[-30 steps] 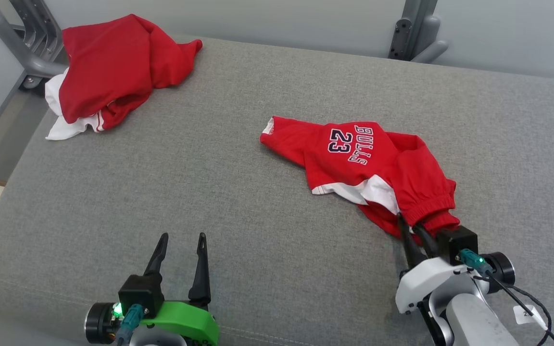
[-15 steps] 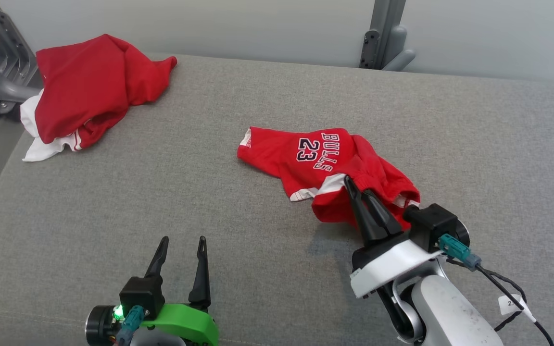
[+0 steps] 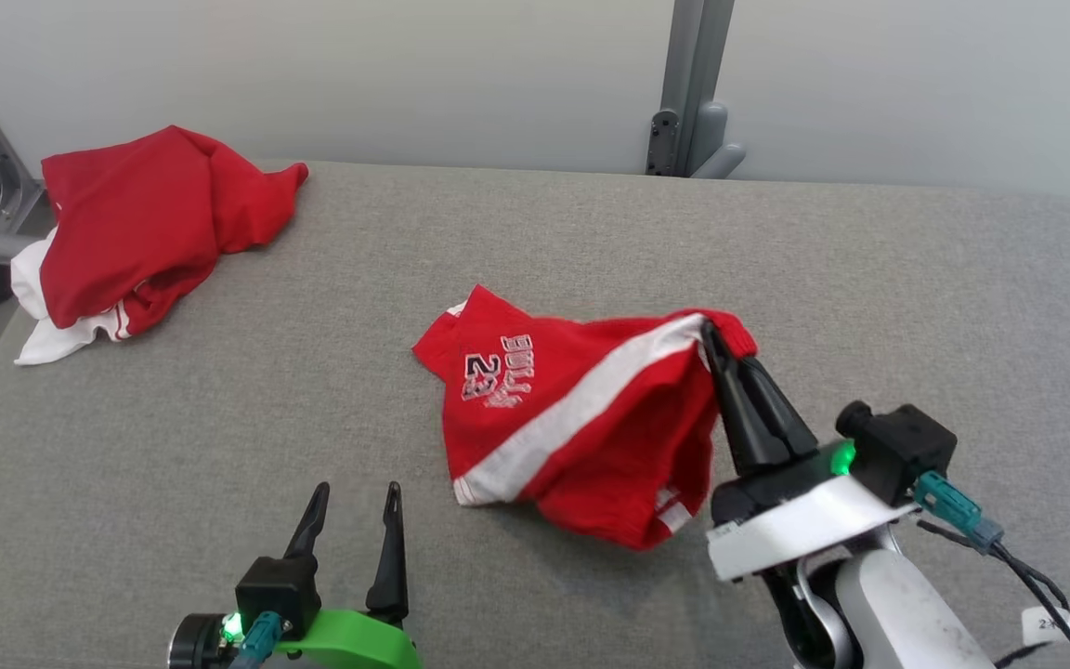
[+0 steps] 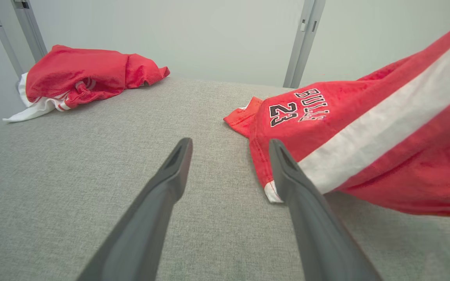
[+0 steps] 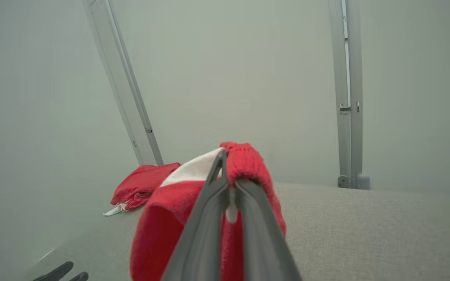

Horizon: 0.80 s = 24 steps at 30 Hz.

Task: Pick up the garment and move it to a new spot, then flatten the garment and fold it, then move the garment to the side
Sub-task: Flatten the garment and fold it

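Observation:
The garment (image 3: 572,418) is a pair of red shorts with a white side stripe and "BULLS 23" printed on it. My right gripper (image 3: 719,342) is shut on its ribbed waistband and holds that end up, while the rest drapes down to the grey cushion (image 3: 312,372). In the right wrist view the red waistband (image 5: 244,164) bulges over my closed fingertips. My left gripper (image 3: 354,497) stands open near the front edge, left of the shorts, with nothing between its fingers. In the left wrist view the shorts (image 4: 365,128) hang to the right of the open fingers (image 4: 170,175).
A second red and white garment (image 3: 136,242) lies crumpled at the far left corner of the cushion. Grey metal frame posts (image 3: 688,93) stand behind the cushion against a pale wall. Bare cushion lies between the two garments and to the right.
My right gripper has risen and moved left with the waistband, lifting the shorts so they unfurl and the white stripe shows. The head camera tilted up. The left gripper has not moved.

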Motion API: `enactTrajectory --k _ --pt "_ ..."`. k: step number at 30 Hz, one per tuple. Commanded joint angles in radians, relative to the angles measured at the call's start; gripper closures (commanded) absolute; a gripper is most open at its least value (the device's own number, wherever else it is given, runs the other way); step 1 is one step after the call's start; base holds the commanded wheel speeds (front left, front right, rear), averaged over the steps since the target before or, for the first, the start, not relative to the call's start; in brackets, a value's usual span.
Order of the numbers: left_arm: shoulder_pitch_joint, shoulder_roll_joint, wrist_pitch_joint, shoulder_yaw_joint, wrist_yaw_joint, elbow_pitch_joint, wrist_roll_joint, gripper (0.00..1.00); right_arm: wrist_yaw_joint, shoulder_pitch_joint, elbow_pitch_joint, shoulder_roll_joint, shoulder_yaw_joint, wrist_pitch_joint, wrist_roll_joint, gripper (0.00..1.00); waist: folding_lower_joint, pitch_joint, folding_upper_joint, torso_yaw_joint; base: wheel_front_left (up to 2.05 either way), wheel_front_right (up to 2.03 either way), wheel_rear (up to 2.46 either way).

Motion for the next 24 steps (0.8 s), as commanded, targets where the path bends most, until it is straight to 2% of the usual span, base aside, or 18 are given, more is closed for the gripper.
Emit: enactTrajectory --k 1,13,17,24 --pt "0.011 0.002 -0.001 -0.004 -0.005 0.001 0.007 0.00 0.000 0.032 0.029 -0.004 -0.033 0.013 -0.022 1.00 0.0000 -0.006 0.0000 -0.013 0.00 0.00 0.00" --pt "0.017 0.002 -0.001 -0.027 -0.024 0.028 0.005 0.00 0.000 0.133 0.277 -0.011 -0.241 0.019 -0.084 1.00 0.0000 0.007 0.0000 -0.043 0.00 0.00 0.00" --pt "-0.002 0.002 -0.001 -0.055 -0.041 0.061 -0.003 0.00 0.000 0.124 0.352 -0.029 -0.266 0.021 -0.129 1.00 0.0000 0.015 0.0000 -0.056 0.00 0.00 0.00" --pt "-0.056 0.002 -0.001 -0.104 -0.059 0.122 -0.030 0.00 0.000 0.103 0.445 -0.062 -0.273 0.012 -0.129 1.00 0.0000 0.046 0.0000 -0.082 0.00 0.00 0.00"
